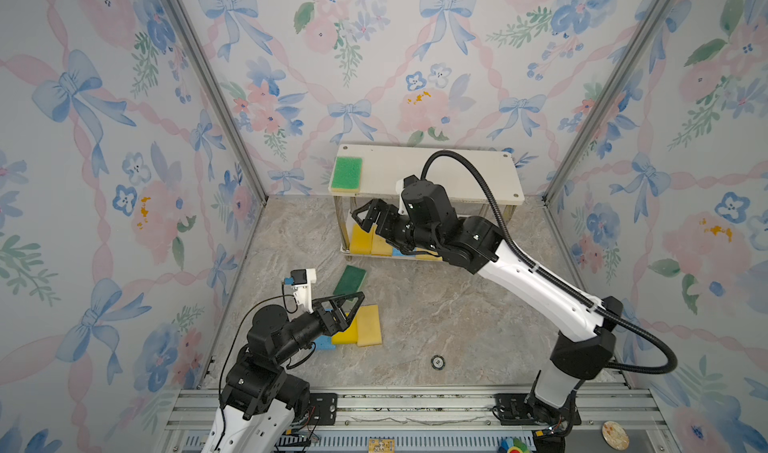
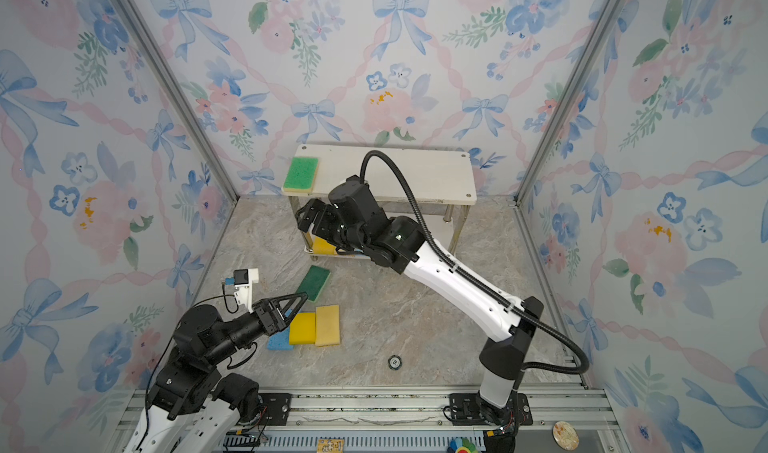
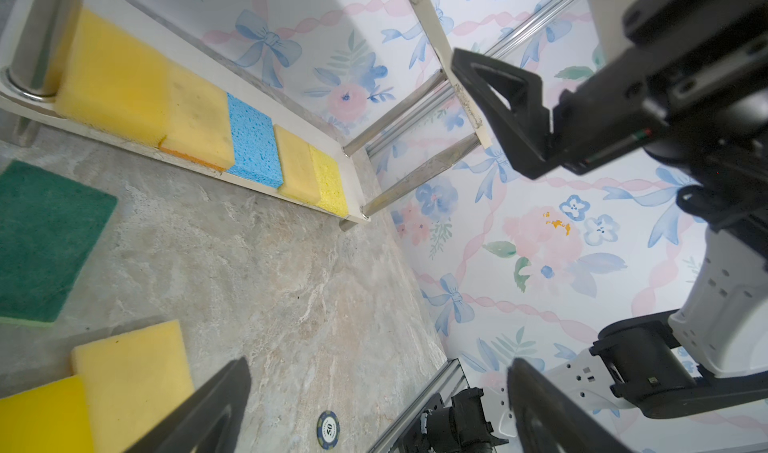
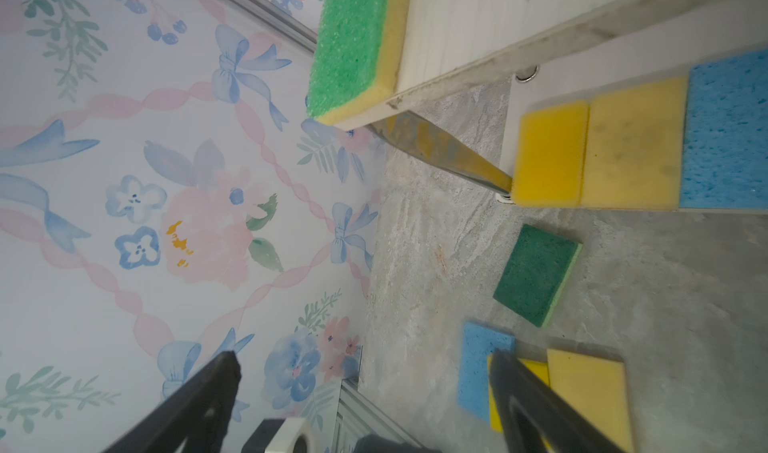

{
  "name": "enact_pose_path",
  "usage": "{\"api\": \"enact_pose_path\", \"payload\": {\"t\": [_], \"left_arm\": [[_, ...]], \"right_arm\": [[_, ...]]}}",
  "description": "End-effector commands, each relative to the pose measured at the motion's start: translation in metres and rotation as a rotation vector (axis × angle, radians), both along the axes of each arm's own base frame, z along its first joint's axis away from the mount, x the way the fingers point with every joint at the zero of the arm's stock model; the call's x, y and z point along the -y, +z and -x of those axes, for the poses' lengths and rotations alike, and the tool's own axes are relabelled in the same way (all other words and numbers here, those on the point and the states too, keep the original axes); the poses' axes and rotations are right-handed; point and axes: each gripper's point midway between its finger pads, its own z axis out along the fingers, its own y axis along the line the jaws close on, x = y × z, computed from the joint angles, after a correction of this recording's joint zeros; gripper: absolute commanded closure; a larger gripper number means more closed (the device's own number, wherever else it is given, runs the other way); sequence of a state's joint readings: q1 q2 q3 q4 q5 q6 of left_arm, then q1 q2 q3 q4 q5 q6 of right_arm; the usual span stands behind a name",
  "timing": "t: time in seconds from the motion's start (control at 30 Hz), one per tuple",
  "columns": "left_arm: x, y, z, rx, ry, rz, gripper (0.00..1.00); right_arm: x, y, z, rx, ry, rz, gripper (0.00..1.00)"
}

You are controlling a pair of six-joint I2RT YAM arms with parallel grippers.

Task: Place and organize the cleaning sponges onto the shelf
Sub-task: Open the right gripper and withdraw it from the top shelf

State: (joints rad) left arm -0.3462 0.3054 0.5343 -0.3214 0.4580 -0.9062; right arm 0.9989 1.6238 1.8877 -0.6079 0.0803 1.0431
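Roughly six of ten done, judging by the count. Left gripper (image 1: 353, 307) hovered well above the floor pile, fingers spread wide, nothing between them. Under and beside it lay three loose cleaning sponges: a blue sponge (image 2: 277, 340) partly tucked beneath a bright yellow sponge (image 2: 302, 328), with a pale yellow sponge (image 2: 327, 325) touching that one's right edge. Just behind the pile, apart from it, a dark green scourer (image 1: 350, 280) lay flat on the marble-look floor, angled toward the shelf (image 1: 436, 172). So four were not yet shelved. The shelf stood at the back wall. Its top board held one light green scourer (image 1: 347, 174) at the left end, flush with the front corner; the rest of that board was bare. The lower board (image 4: 510, 139) looked full in the left wrist view: a row of five touching side by side, yellow sponge (image 3: 112, 76), tan sponge (image 3: 199, 118), blue shelf sponge (image 3: 251, 143), second tan sponge (image 3: 293, 166), small yellow sponge (image 3: 330, 185). Right gripper (image 1: 360, 219) sat in front of the shelf's left leg, above the top board in height, fingers wide apart and holding nothing. Likely what was left: the four floor sponges to the top board beside the green one. A poker chip (image 1: 437, 362) lay further right on the floor, not part of the job.
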Motion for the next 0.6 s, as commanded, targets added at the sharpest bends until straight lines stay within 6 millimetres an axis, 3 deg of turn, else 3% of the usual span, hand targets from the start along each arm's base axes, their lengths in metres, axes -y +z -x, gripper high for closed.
{"api": "enact_pose_path", "payload": {"t": [0.0, 0.1, 0.27, 0.43, 0.57], "left_arm": [[0.006, -0.025, 0.005, -0.085, -0.047, 0.001, 0.02], [0.003, -0.047, 0.005, -0.15, -0.025, -0.03, 0.02], [-0.012, -0.093, -0.002, -0.279, 0.081, -0.106, 0.02], [-0.039, -0.126, -0.01, -0.368, 0.22, -0.307, 0.02], [-0.05, -0.14, -0.017, -0.432, 0.284, -0.384, 0.02]], "right_arm": [[0.059, 0.002, 0.024, 0.09, -0.03, 0.053, 0.03], [0.106, -0.027, 0.049, 0.083, -0.048, 0.106, 0.03], [0.156, -0.083, 0.087, 0.014, 0.008, 0.239, 0.03], [0.17, -0.129, 0.107, -0.043, 0.058, 0.312, 0.03], [0.168, -0.148, 0.112, -0.039, 0.089, 0.294, 0.03]]}}
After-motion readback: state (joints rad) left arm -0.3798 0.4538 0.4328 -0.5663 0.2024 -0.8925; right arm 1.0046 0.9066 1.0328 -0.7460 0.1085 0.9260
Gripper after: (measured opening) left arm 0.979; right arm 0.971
